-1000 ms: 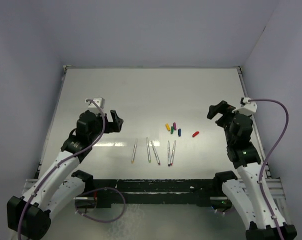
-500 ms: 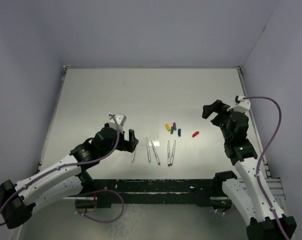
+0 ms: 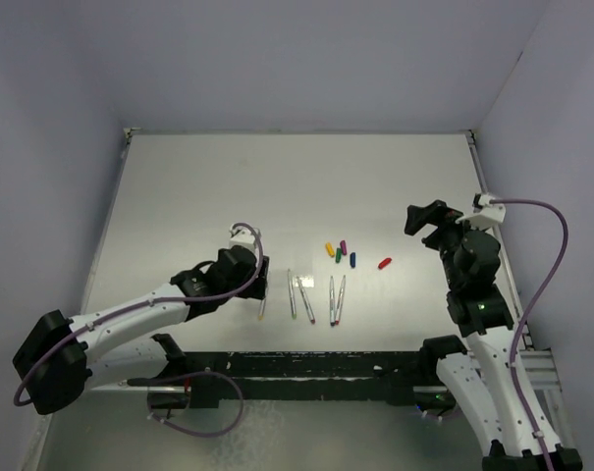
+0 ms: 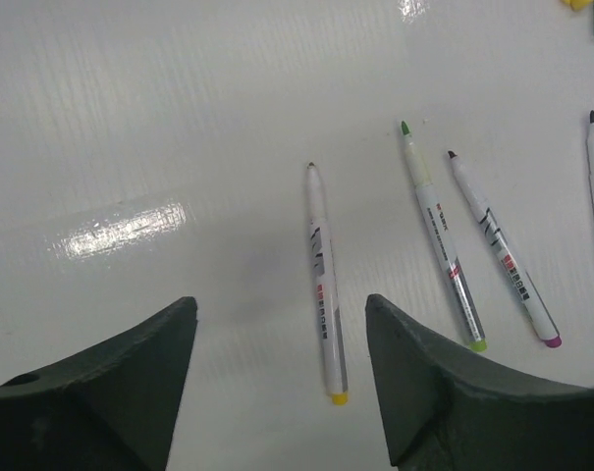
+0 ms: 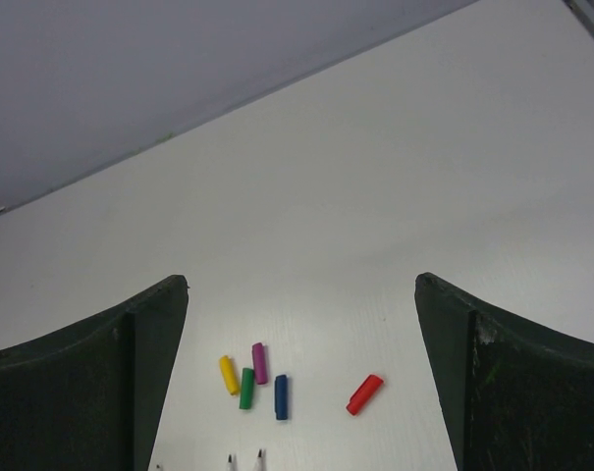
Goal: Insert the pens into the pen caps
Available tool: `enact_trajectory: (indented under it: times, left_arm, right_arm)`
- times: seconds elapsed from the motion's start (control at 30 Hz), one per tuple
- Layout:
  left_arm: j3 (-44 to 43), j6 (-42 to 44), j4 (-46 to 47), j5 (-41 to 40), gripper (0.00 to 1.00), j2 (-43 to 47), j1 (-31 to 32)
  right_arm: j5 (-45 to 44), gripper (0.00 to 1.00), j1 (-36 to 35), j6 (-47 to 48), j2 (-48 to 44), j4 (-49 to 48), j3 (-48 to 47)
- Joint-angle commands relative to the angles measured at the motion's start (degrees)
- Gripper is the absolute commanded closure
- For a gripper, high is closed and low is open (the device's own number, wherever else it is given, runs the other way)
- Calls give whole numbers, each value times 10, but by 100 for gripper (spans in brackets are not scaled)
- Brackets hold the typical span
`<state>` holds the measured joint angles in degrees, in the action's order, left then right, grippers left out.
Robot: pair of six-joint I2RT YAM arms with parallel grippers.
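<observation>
1. Pens (image 3: 292,294): I count five, in a row, all uncapped.
2. Pen caps (image 5: 246,388): five, loose, just beyond the pens.
3. Left gripper (image 4: 279,306): jaws apart, empty, over the yellow pen (image 4: 325,285).
4. Right gripper (image 5: 301,285): spread wide, empty, well apart from the caps.

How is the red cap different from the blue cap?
The red cap lies alone, off to the right, while the blue cap sits close beside the green cap. In the right wrist view the red cap lies slanted, while the blue cap points almost straight up the picture. One is bright red, the other dark blue. Both are short, stubby caps lying flat on the white table.
</observation>
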<state>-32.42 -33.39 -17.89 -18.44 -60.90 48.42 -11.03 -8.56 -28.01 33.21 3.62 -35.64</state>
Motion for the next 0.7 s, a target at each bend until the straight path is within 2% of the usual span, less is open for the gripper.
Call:
enact_trajectory:
  times: [0.0,0.23,0.33,0.4,0.67]
  left_arm:
    - [-19,-22,-1,18,34,-13,2]
    - [-13,-19,21,50,45,-24,2]
    - [-20,-12,21,62,67,-50,2]
    - [-25,-11,20,70,72,-65,2]
    - [-29,-19,22,79,62,-85,2]
  right_arm:
    - [-16,0,1,2,1,-12,-2]
    - [-2,0,1,-9,0,-18,2]
    - [-2,0,1,-11,-2,-19,5]
    - [-2,0,1,-12,-6,-19,7]
    - [6,0,1,-2,-21,-25,15]
